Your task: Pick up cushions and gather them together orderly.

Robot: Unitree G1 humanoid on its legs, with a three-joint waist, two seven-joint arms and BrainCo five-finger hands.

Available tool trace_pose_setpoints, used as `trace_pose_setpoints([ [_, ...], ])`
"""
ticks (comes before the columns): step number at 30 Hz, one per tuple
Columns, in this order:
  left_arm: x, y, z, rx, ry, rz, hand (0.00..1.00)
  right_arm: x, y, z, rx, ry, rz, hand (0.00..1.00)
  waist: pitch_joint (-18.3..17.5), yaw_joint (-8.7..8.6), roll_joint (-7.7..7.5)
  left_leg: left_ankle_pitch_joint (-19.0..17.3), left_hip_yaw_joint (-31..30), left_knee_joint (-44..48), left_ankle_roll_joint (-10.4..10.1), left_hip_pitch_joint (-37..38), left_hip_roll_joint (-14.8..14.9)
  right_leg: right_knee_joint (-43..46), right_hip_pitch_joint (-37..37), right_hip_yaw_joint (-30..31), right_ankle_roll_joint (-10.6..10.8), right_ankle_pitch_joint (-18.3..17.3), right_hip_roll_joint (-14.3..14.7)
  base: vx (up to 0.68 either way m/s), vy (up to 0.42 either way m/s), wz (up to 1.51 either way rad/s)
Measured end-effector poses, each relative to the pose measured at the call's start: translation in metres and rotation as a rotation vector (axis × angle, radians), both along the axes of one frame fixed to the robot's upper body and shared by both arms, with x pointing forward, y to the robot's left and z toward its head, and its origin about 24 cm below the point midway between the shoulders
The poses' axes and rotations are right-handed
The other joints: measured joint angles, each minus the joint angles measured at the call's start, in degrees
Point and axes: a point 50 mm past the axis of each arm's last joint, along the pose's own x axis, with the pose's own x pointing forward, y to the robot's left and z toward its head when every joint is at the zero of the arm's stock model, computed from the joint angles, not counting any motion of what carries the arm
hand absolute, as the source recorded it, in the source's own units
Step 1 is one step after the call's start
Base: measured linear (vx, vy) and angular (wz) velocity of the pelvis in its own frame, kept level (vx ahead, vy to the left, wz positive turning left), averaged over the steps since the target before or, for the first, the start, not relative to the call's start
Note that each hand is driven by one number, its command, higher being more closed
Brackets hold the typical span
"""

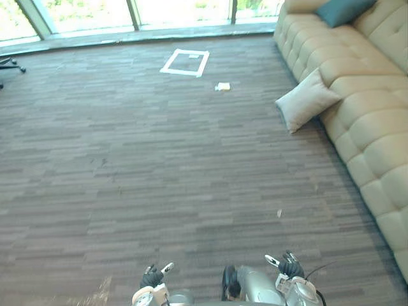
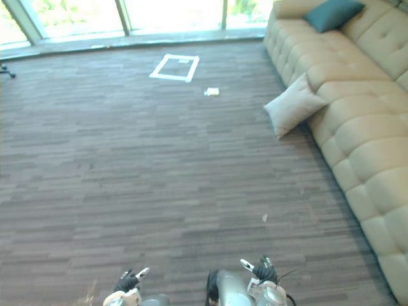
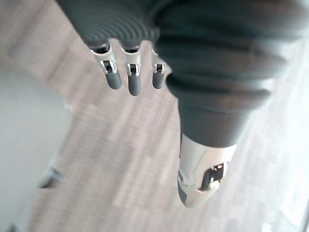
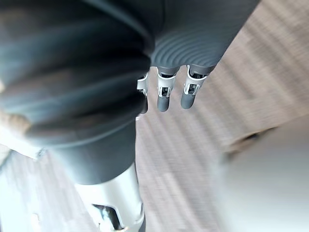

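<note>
This place looks like a lounge area of an office building, not a private home. The floor is covered wall to wall with grey-brown carpet (image 1: pixel 159 172) in striped tiles, the kind used in offices. Along the right side of the frame stands a long beige tufted sofa (image 1: pixel 370 121), with a teal cushion (image 1: pixel 344 9) on it at the upper right and a pale cushion (image 1: pixel 306 100) leaning on its front, on the floor. Across the top edge run tall windows (image 1: pixel 89 13) down to the floor, bright with daylight. At the upper left the wheeled base of an office chair (image 1: pixel 9 62) shows. A square of white tape (image 1: pixel 185 62) is marked on the carpet near the windows.
</note>
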Motion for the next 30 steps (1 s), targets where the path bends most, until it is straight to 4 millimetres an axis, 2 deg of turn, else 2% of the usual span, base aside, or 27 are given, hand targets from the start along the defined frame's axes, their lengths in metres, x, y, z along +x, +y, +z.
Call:
trace_pose_setpoints([
  [1, -0.002, 0.005, 0.002, 0.014, -0.009, 0.010, 0.00, 0.001, 0.008, -0.001, 0.015, 0.003, 0.026, 0.00, -0.4, 0.45, -1.12, -1.9, 1.6, -0.4, 0.8, -5.2, 0.4, -3.3, 3.7, 1.7, 0.1, -1.2, 0.0, 0.51, -0.072, -0.50],
  [2, -0.001, 0.006, 0.003, 0.018, -0.019, 0.014, 0.00, 0.003, 0.011, -0.001, 0.022, -0.002, 0.031, 0.00, -0.6, 0.78, -1.42, -2.8, 2.5, -1.9, 1.3, -8.0, 0.5, -4.7, 5.5, 2.5, 0.2, -1.6, -0.1, 0.58, -0.016, -0.58],
  [3, 0.001, 0.006, 0.005, 0.017, -0.032, 0.021, 0.00, 0.004, 0.015, -0.001, 0.033, -0.002, 0.033, 0.00, -0.8, 1.58, -1.45, -4.6, 3.9, -8.6, 2.2, -12.0, 0.2, -6.4, 8.2, 4.4, 0.9, -2.4, -0.7, 0.51, 0.040, -0.65],
  [5, 0.005, 0.006, 0.007, 0.017, -0.057, 0.027, 0.00, 0.002, 0.018, -0.003, 0.041, 0.013, 0.040, 0.00, -0.8, 2.75, -1.44, -5.4, 5.5, -24.4, 2.5, -15.4, -1.7, -8.1, 12.0, 6.8, 2.8, -4.1, -2.8, 0.61, 0.145, -0.68],
  [7, 0.005, 0.003, 0.009, 0.016, -0.079, 0.039, 0.00, -0.001, 0.020, -0.006, 0.044, 0.034, 0.044, 0.00, -1.2, 3.45, -1.47, -1.3, 5.5, -44.7, 1.2, -17.3, -4.5, -9.8, 16.1, 9.5, 5.2, -7.3, -5.5, 0.61, 0.228, -0.67],
  [8, 0.003, 0.003, 0.009, 0.013, -0.078, 0.043, 0.00, -0.002, 0.021, -0.006, 0.042, 0.040, 0.051, 0.00, -1.7, 3.53, -1.31, -0.7, 5.2, -48.0, 1.2, -17.9, -4.5, -10.7, 17.4, 10.3, 5.7, -8.2, -5.8, 0.69, 0.323, -0.77],
  [9, 0.002, 0.004, 0.009, 0.011, -0.078, 0.043, 0.00, -0.009, 0.023, -0.009, 0.047, 0.063, 0.051, 0.00, -2.9, 3.95, -2.44, 4.0, 5.5, -46.1, 2.7, -18.5, -5.2, -11.1, 19.3, 12.0, 5.7, -9.2, -7.2, 0.88, 0.413, -0.77],
  [10, 0.001, 0.007, 0.008, 0.019, -0.070, 0.034, 0.00, -0.016, 0.027, -0.012, 0.058, 0.085, 0.046, 0.00, -4.5, 4.25, -3.36, 5.7, 6.2, -44.7, 4.1, -18.4, -5.8, -8.5, 18.6, 13.4, 5.9, -9.2, -8.8, 0.78, 0.357, -0.81],
  [11, 0.000, 0.013, 0.009, 0.033, -0.067, 0.034, 0.00, -0.018, 0.033, -0.013, 0.074, 0.089, 0.045, 0.00, -5.4, 4.42, -5.12, 5.0, 7.5, -43.7, 5.9, -17.5, -7.0, -3.4, 16.7, 14.4, 6.6, -8.7, -10.6, 0.76, 0.340, -0.65],
  [12, 0.000, 0.018, 0.009, 0.051, -0.055, 0.017, 0.00, -0.022, 0.037, -0.015, 0.086, 0.105, 0.056, 0.00, -5.9, 4.28, -6.72, 2.0, 8.9, -42.5, 7.1, -15.8, -8.2, 7.3, 12.6, 15.9, 9.8, -6.5, -12.2, 0.70, 0.350, -0.42],
  [14, 0.004, 0.022, 0.007, 0.064, -0.033, -0.012, 0.00, -0.023, 0.034, -0.015, 0.078, 0.101, 0.043, 0.00, -5.5, 3.45, -7.74, -2.8, 9.5, -41.8, 8.2, -10.7, -10.0, 29.7, 4.4, 18.2, 17.3, 1.6, -13.0, 0.74, 0.362, -0.11],
  [15, 0.002, 0.022, 0.005, 0.063, -0.015, -0.016, 0.00, -0.021, 0.032, -0.014, 0.072, 0.091, 0.039, 0.00, -5.1, 3.14, -7.41, -4.2, 9.4, -42.2, 8.2, -7.7, -10.6, 36.7, 1.5, 17.1, 17.8, 2.0, -13.6, 0.62, 0.261, -0.04],
  [16, 0.000, 0.021, 0.003, 0.062, 0.007, -0.025, 0.00, -0.019, 0.028, -0.012, 0.058, 0.075, 0.040, 0.00, -4.9, 2.72, -7.36, -5.4, 9.7, -44.0, 8.2, -3.5, -11.0, 42.4, -1.4, 15.0, 17.4, 1.7, -14.5, 0.54, 0.211, -0.16],
  [17, 0.000, 0.018, 0.002, 0.058, 0.019, -0.039, 0.00, -0.017, 0.026, -0.010, 0.051, 0.063, 0.040, 0.00, -4.6, 2.47, -6.63, -6.3, 10.1, -46.7, 8.2, 0.8, -11.0, 45.5, -4.8, 12.6, 16.6, 1.3, -14.7, 0.50, 0.189, -0.22],
  [19, 0.001, 0.015, 0.001, 0.059, 0.023, -0.068, 0.00, -0.013, 0.025, -0.007, 0.042, 0.032, 0.040, 0.00, -4.7, 2.10, -6.30, -6.9, 10.3, -52.3, 7.6, 7.0, -10.8, 45.0, -11.8, 7.4, 14.3, -0.2, -14.3, 0.45, 0.113, -0.12],
  [21, 0.003, 0.013, 0.000, 0.055, 0.033, -0.086, 0.00, -0.010, 0.019, -0.005, 0.024, 0.018, 0.037, 0.00, -4.1, 1.61, -5.76, -7.2, 10.4, -56.2, 7.1, 12.1, -10.5, 37.9, -16.0, 1.8, 12.4, -2.3, -13.6, 0.49, 0.039, 0.00],
  [22, 0.000, 0.011, -0.002, 0.048, 0.049, -0.091, 0.00, -0.009, 0.014, -0.004, 0.012, 0.015, 0.038, 0.00, -3.7, 1.11, -5.18, -7.3, 10.5, -58.5, 6.9, 15.0, -10.4, 30.0, -17.7, -1.3, 11.5, -2.5, -12.6, 0.41, -0.001, 0.00],
  [23, -0.001, 0.011, -0.003, 0.048, 0.054, -0.097, 0.00, -0.009, 0.013, -0.004, 0.008, 0.014, 0.039, 0.00, -3.7, 0.80, -5.05, -7.3, 10.5, -59.3, 6.8, 15.9, -10.3, 25.7, -18.3, -2.3, 11.1, -2.2, -12.1, 0.51, -0.017, 0.14],
  [24, -0.001, 0.009, -0.004, 0.049, 0.061, -0.117, 0.00, -0.006, 0.009, -0.003, -0.002, 0.010, 0.038, 0.00, -3.3, -0.35, -4.47, -7.9, 10.5, -61.5, 5.8, 17.9, -10.2, 14.9, -19.6, -4.0, 9.1, 0.3, -10.5, 0.52, -0.041, 0.25],
  [25, -0.002, 0.007, -0.004, 0.045, 0.066, -0.128, 0.00, -0.008, 0.005, -0.004, -0.010, 0.025, 0.038, 0.00, -2.7, -0.80, -4.01, -8.4, 10.2, -62.9, 5.0, 20.0, -10.2, 7.6, -20.4, -3.9, 7.5, 3.9, -9.2, 0.66, -0.082, 0.30],
  [26, -0.003, 0.007, -0.005, 0.043, 0.068, -0.129, 0.00, -0.012, 0.004, -0.006, -0.003, 0.042, 0.028, 0.00, -2.6, -0.82, -3.98, -8.9, 10.0, -63.1, 4.0, 21.2, -10.4, 3.4, -20.6, -3.6, 6.9, 6.9, -8.7, 0.72, -0.135, 0.26],
  [27, -0.006, 0.007, -0.005, 0.044, 0.074, -0.127, 0.00, -0.014, 0.003, -0.007, -0.005, 0.047, 0.021, 0.00, -2.6, -0.98, -4.06, -9.5, 8.7, -63.0, 3.1, 22.6, -10.7, 2.8, -20.6, -2.9, 5.0, 11.6, -8.5, 0.63, -0.151, 0.22],
  [28, -0.009, 0.000, -0.007, 0.027, 0.084, -0.131, 0.00, -0.011, -0.001, -0.005, -0.014, 0.039, 0.018, 0.00, -2.6, -1.31, -3.16, -9.6, 7.1, -62.3, 2.9, 24.1, -9.4, 6.3, -20.6, -2.7, 3.2, 11.5, -8.0, 0.51, -0.150, 0.17],
  [30, -0.007, -0.006, -0.007, 0.017, 0.074, -0.135, 0.00, -0.010, -0.003, -0.005, -0.019, 0.035, 0.020, 0.00, -3.0, -1.19, -1.76, -9.6, 5.2, -56.8, 2.8, 22.3, -7.7, 8.6, -20.6, -3.7, 2.7, 7.3, -7.7, 0.50, -0.233, 0.20],
])
